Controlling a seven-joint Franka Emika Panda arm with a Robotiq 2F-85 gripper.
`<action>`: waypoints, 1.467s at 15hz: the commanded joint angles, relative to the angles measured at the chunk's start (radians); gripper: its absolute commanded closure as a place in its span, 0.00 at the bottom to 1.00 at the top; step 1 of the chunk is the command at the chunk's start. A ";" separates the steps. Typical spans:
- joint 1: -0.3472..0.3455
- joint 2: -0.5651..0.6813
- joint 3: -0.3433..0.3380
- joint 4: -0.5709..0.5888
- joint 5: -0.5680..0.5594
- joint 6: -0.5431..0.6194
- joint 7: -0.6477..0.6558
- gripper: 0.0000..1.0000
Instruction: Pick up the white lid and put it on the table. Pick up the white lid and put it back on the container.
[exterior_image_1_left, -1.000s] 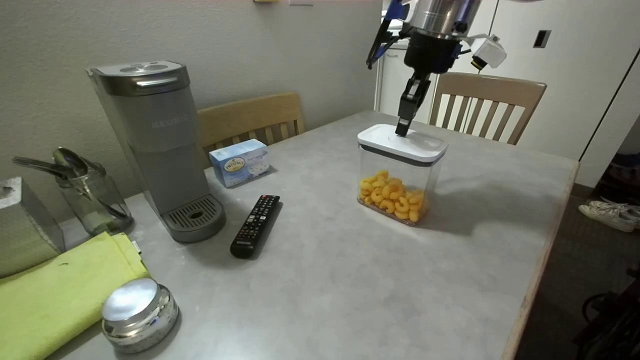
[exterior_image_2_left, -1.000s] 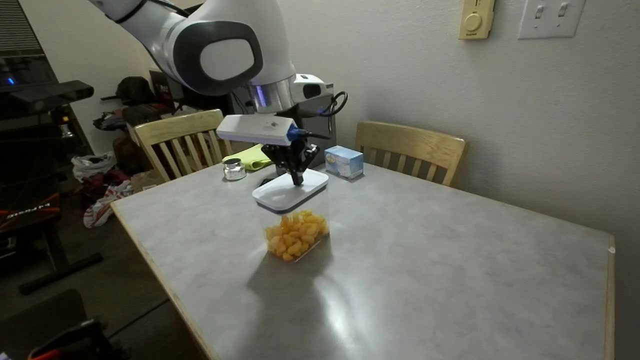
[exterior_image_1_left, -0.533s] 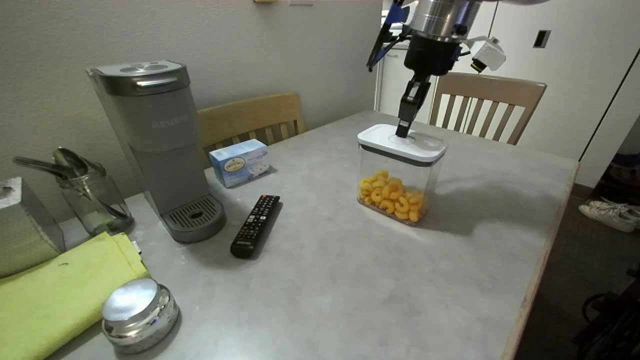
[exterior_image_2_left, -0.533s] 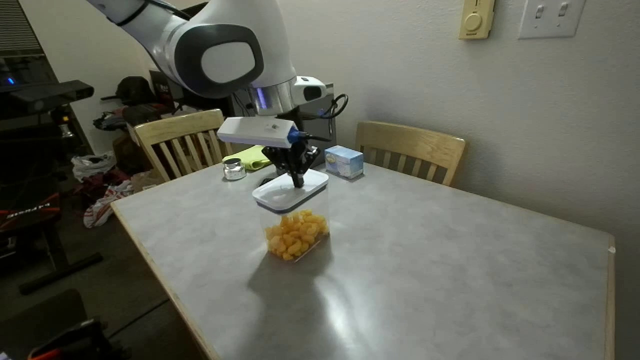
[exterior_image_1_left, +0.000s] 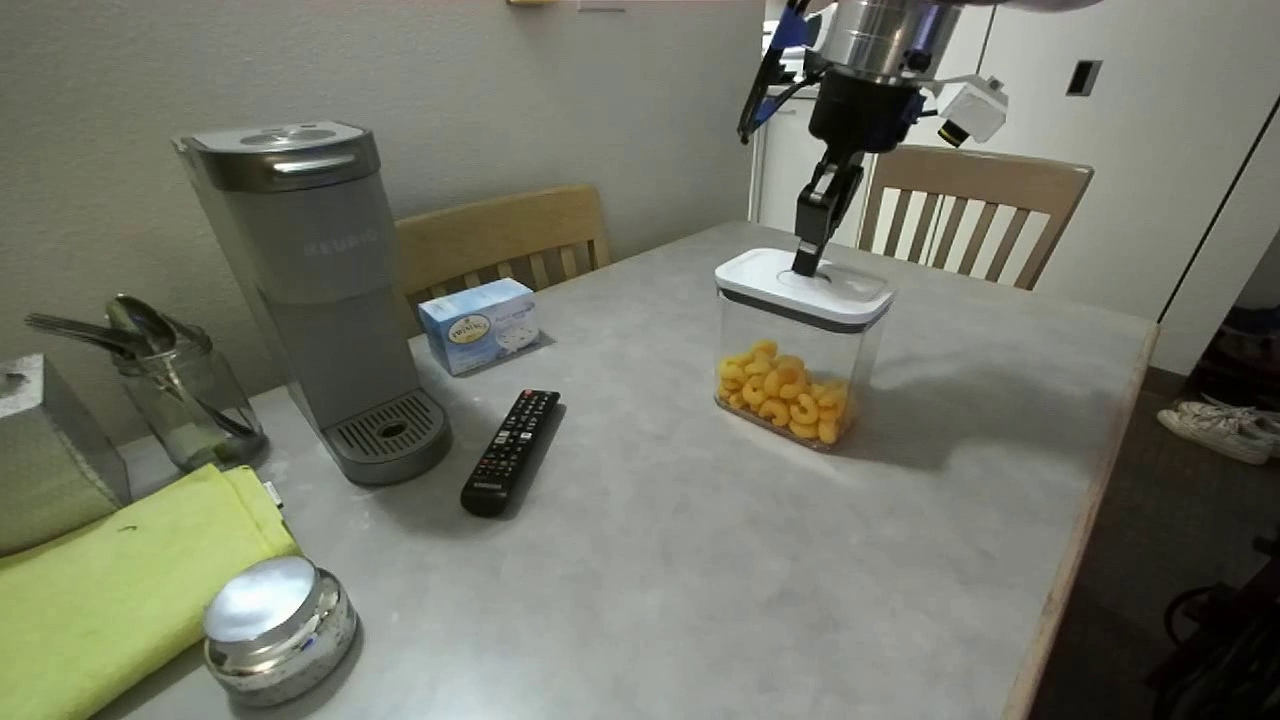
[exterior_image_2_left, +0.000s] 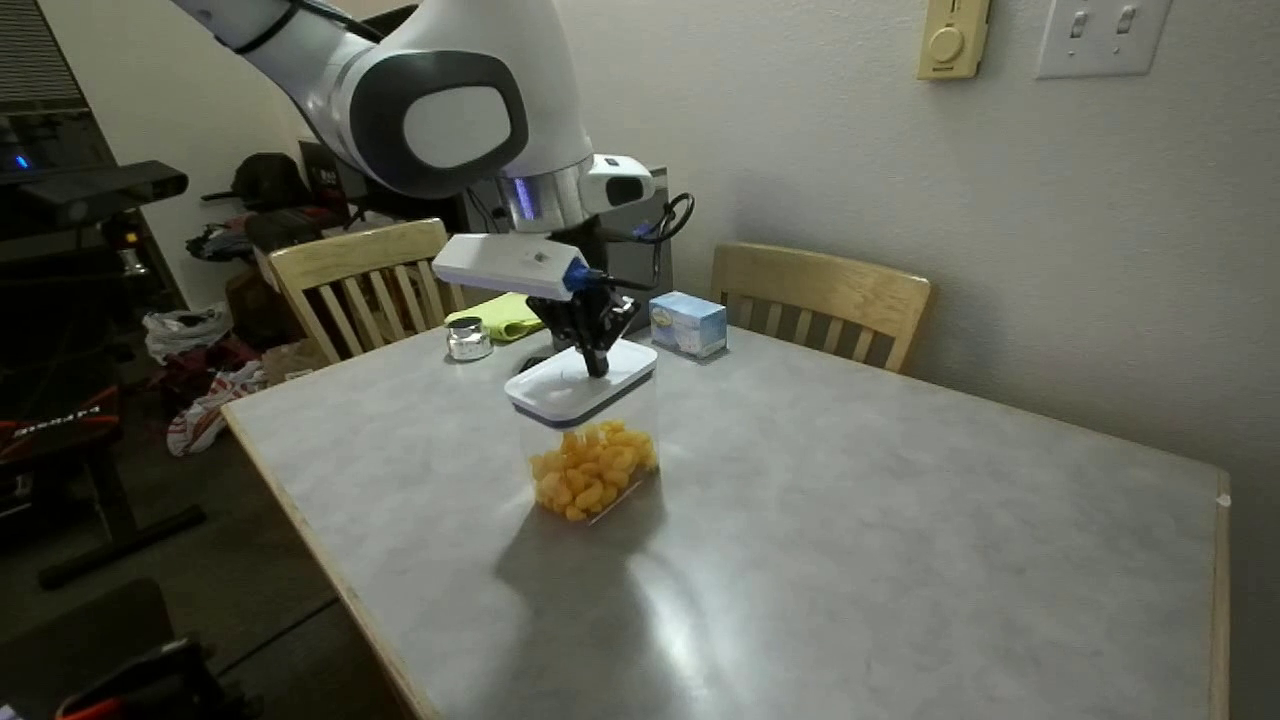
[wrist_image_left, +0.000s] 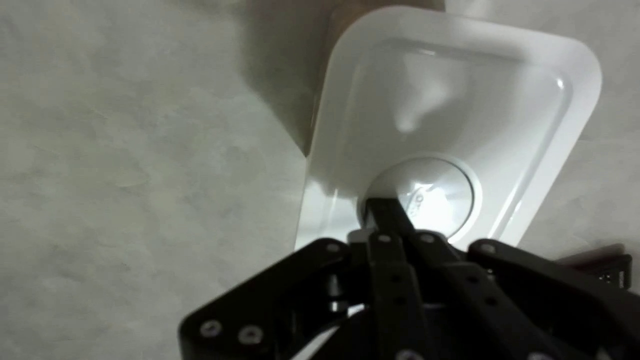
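The big grey desk (exterior_image_2_left: 900, 520) looks the same as a second ago. The white robot arm (exterior_image_2_left: 455, 125) is a tiny bit lower now. Below it, the clear plastic container (exterior_image_1_left: 810, 348) stands upright on the desk and stays in its spot. The white lid (wrist_image_left: 475, 105) sits flat on top of the container, just like before. The jaws are together, and their tips rest on one side of the lid's round button (wrist_image_left: 442, 195). Little yellow curls (exterior_image_1_left: 785, 393) lie at the bottom of the container.
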 joint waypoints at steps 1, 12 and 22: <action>-0.015 0.038 -0.002 -0.030 -0.019 0.028 0.031 1.00; -0.012 0.057 -0.013 -0.065 -0.058 0.065 0.102 1.00; -0.005 0.019 -0.041 -0.035 -0.158 0.034 0.170 1.00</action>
